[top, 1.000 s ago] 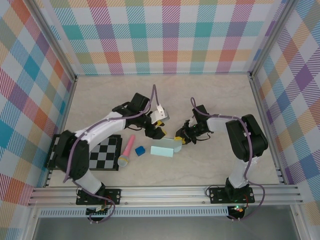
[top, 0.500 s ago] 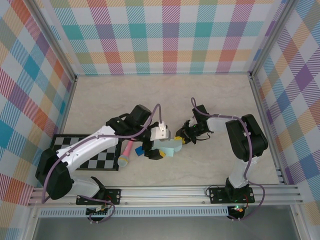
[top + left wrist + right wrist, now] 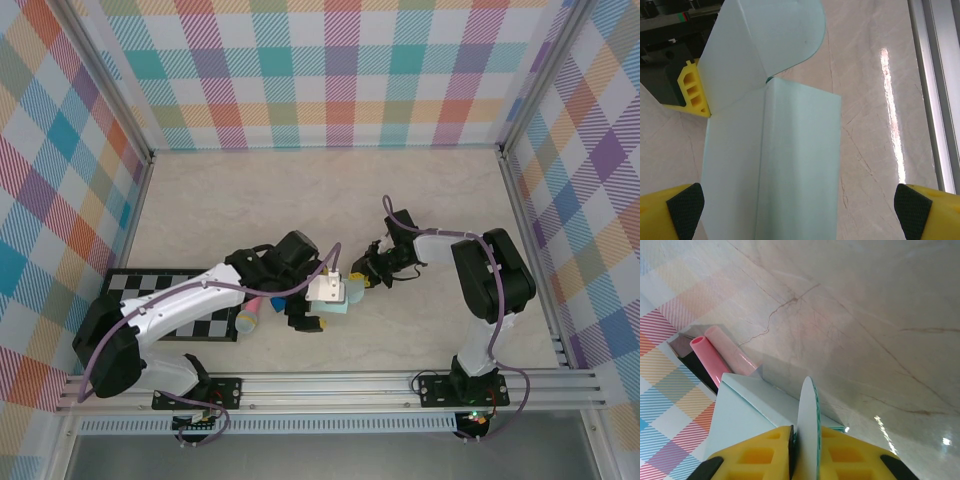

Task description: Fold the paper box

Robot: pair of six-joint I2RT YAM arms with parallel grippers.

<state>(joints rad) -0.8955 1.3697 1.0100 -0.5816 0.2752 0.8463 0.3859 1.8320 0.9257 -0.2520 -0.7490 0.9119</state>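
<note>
From above, the paper box (image 3: 352, 293) lies on the worktop (image 3: 300, 200) near the front middle. The left arm (image 3: 190, 292) is over it from the left and the right arm (image 3: 440, 240) meets it from the right. In the left wrist view the box's long axis runs straight ahead between the left jaws, which are spread wide. One pad (image 3: 684, 206) sits just beside the box's edge and the other is well clear, so closing would likely take it across its short width. A rounded flap (image 3: 780, 35) stands up at the far end. In the right wrist view the right jaws pinch that flap edge-on, with a pink tube (image 3: 720, 354) beyond.
</note>
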